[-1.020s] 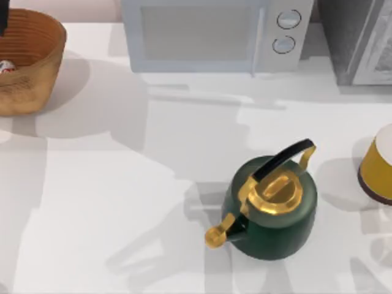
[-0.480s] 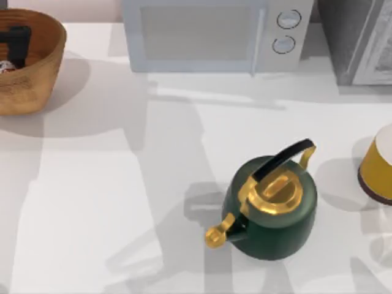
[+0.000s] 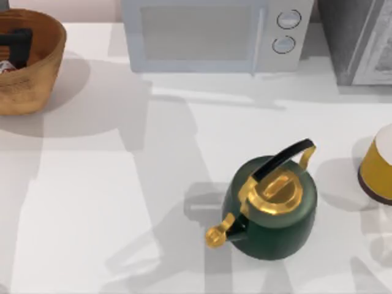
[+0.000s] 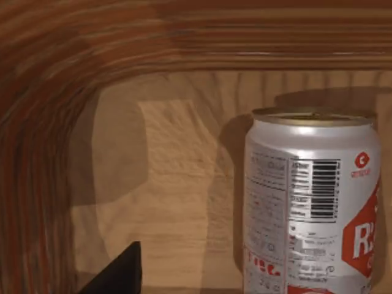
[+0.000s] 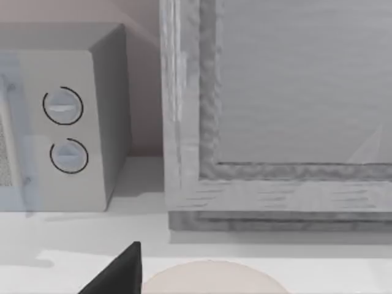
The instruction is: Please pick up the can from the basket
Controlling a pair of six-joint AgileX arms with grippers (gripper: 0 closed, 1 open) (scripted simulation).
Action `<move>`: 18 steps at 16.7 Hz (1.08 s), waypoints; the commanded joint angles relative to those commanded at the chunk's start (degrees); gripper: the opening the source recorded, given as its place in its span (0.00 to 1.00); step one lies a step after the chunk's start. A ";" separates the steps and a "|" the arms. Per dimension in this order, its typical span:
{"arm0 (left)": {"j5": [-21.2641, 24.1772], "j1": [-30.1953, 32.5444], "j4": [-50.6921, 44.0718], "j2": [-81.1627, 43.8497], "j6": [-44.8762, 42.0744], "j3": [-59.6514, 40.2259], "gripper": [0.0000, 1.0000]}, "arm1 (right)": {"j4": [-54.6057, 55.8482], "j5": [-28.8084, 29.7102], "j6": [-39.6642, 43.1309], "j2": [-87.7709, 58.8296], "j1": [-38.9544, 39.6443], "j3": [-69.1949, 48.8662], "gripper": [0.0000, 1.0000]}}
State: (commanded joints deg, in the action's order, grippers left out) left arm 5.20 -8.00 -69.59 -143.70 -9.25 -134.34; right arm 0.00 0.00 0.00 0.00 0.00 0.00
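The woven basket [image 3: 37,73] stands at the table's far left back corner. My left gripper [image 3: 15,46] is down inside it, open, just behind the can [image 3: 5,66], of which a white-and-red sliver shows at the picture's edge. In the left wrist view the can [image 4: 309,202] stands upright on the basket's floor [image 4: 177,184], white with red print, a barcode and a dull gold rim. It is close ahead and off to one side. One dark fingertip [image 4: 119,272] is clear of it, and nothing is held.
A green kettle [image 3: 269,211] with gold lid stands right of centre. A yellow cylinder [image 3: 376,165] sits at the right edge, and a microwave [image 3: 214,33] and grey cabinet [image 3: 361,37] line the back. My right arm is parked, its fingertip [image 5: 119,272] beside the cylinder's pale top [image 5: 214,280].
My left gripper has come in from the top-left corner and dropped into the basket, covering part of the can. Nothing else has moved.
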 joint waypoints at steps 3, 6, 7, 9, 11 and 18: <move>0.00 0.14 4.42 -1.72 0.15 2.66 1.00 | 0.00 0.00 0.00 0.00 0.00 0.00 1.00; 0.00 0.25 7.77 -3.07 0.25 4.65 1.00 | 0.00 0.00 0.00 0.00 0.00 0.00 1.00; 0.00 0.26 7.91 -3.13 0.25 4.74 1.00 | 0.00 0.00 0.00 0.00 0.00 0.00 1.00; 0.00 0.26 7.91 -3.13 0.25 4.74 1.00 | 0.00 0.00 0.00 0.00 0.00 0.00 1.00; 0.00 0.26 7.91 -3.13 0.25 4.74 0.92 | 0.00 0.00 0.00 0.00 0.00 0.00 1.00; 0.00 0.26 7.91 -3.13 0.25 4.74 0.40 | 0.00 0.00 0.00 0.00 0.00 0.00 1.00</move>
State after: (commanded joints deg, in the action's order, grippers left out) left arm 5.19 -7.74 -61.68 -146.83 -9.00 -129.60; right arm 0.00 0.00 0.00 0.00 0.00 0.00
